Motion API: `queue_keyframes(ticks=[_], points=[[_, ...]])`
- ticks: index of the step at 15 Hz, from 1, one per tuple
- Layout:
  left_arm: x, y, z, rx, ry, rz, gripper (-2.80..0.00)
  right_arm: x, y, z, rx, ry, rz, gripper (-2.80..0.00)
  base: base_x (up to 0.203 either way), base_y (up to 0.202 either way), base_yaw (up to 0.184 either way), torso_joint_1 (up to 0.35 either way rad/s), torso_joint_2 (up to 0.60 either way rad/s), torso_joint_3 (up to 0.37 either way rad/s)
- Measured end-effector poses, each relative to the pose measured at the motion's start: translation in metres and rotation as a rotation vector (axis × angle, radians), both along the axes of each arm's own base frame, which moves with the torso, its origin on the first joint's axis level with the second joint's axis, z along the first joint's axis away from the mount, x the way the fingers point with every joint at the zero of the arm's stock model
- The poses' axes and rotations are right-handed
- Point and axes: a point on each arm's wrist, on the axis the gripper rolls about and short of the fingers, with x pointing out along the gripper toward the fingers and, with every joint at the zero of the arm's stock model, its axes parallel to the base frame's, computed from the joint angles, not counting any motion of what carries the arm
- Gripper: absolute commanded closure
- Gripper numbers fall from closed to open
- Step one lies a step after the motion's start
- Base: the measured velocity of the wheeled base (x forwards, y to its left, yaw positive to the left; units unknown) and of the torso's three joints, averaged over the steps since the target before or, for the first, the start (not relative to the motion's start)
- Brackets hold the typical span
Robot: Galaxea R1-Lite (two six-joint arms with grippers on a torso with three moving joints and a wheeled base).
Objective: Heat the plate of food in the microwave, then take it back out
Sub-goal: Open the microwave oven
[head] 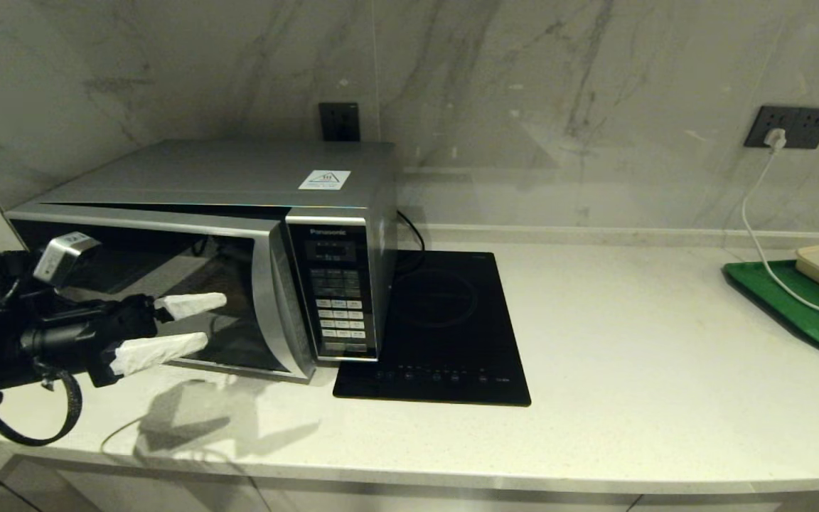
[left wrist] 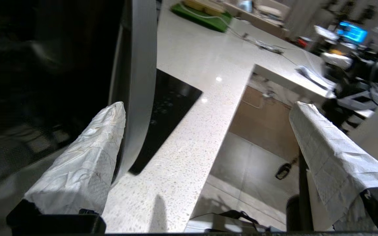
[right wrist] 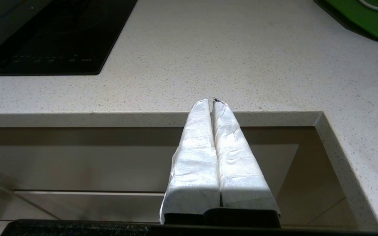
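The left pincer (head: 193,325) hangs in front of the microwave (head: 239,235), its two wrapped fingers (left wrist: 87,164) spread wide and empty, pointing along the dark glass door (head: 168,299) toward the handle (head: 283,302). The door stands slightly ajar, a gap showing along its top edge, so the spread fingers seem set either to take the handle edge and swing the door out or to push it shut; which one I cannot tell. In the left wrist view one finger lies just beside the handle strip, close enough that it may be touching.

The plate is not visible anywhere; it is likely inside the microwave, behind the dark glass.

The right pincer (right wrist: 212,105) is closed on nothing, parked low at the front edge of the surface (head: 630,341), well apart from the work. The hob (head: 445,327) sits just beside the microwave.
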Motion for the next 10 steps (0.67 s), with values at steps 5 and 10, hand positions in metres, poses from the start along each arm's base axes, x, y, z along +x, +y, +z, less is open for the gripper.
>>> queue_keyframes(ticks=[5,10], points=[[-0.040,0.007,0.050,0.135,-0.031,0.514,-2.80,0.000,0.000,0.000,0.000,-0.001,0.000,0.00,0.000,0.000,0.000,0.000,0.00,0.000],[-0.032,0.024,0.117,0.330,-0.277,1.234,-2.80,0.000,0.000,0.000,0.000,0.000,0.000,0.00,0.000,0.000,0.000,0.000,0.00,0.000]])
